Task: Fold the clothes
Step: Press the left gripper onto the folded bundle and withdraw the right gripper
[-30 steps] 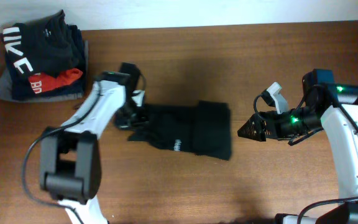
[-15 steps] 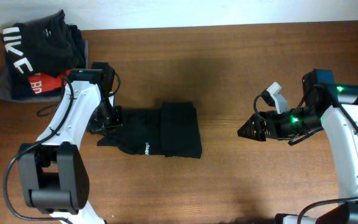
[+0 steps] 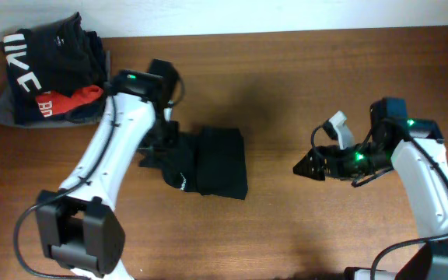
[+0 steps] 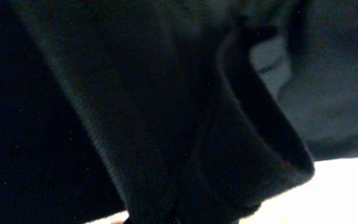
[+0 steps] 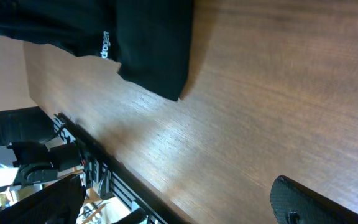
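Filling the left wrist view, clothes (image 4: 166, 112) show lettering (image 5: 105, 45) only in others.

My overhead cam looks straight down on the table (image 3: 302, 85) from well above, L wrist cam sits so close on the clothes (image 4: 135, 112) it's all black fabric, R wrist cam faces low across the tabletop, sharing clothes + table w/ overhead.

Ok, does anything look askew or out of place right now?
Only the black garment: its end at the left gripper, which is shut on it, is bunched and lumpy, so the fold isn't neat. Nothing looks spilled or damaged.
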You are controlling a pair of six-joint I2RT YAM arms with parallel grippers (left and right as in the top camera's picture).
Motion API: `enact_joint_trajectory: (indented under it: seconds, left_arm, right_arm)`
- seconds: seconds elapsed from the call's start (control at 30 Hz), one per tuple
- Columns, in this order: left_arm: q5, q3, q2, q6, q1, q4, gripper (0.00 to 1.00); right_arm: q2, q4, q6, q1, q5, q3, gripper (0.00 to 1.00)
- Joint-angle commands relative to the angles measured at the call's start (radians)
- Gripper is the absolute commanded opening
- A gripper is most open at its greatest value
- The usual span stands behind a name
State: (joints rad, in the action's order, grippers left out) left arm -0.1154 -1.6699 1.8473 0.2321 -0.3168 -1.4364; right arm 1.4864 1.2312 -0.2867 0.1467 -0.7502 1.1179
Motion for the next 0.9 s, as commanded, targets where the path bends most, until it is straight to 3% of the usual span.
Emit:
enact_joint_trajectory:
  seconds: [0.0,0.33,0.87]
  left_arm:
    - [-0.042,-0.016,-0.028,0.000,-0.065,-0.005,0.01]
    - [-0.042,-0.016,-0.020,0.000,-0.234,0.072,0.07]
    - [-0.040,-0.016,0.130,-0.002,-0.305,0.085,0.08]
  right_arm:
    - [-0.014,-0.014,0.016,0.003,0.003,-0.045,1.00]
    - [-0.014,-0.011,0.016,0.003,0.003,-0.055,1.00]
    - [-0.014,-0.001,0.015,0.003,0.003,-0.055,1.00]
